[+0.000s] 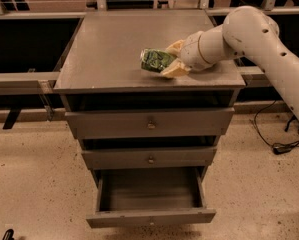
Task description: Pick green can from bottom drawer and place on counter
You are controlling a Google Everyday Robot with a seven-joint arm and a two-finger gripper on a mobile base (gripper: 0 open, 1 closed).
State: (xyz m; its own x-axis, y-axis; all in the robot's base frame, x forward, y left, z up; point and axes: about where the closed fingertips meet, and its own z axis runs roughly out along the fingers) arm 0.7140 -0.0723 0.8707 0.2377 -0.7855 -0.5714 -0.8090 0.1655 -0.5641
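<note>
**drawer_lurker:** ok so where's the can right now? and what's your end effector doing?

**me:** My end effector [167, 60] is opening around the small, shiny dark-green drinks can [153, 60] with the mottled lighter markings. My cream fingers [173, 70] are letting go of it, one on each side. The can is lying on its side between them. All of that sits low over the flat grey matte surface [109, 49] on top of the cabinet, close to its front edge. Honestly I can't tell if the can is touching the surface or hanging just above it.

**drawer_lurker:** and the drawer?

**me:** The deep grey bottom drawer [150, 217] with the little round knob is pulled out. It's well below my end effector and nearer the camera. The two shallower grey drawers [149, 124] between it and the surface are both pushed in. My white arm [249, 34] runs back from the end effector, out past the side edge of the surface.
</note>
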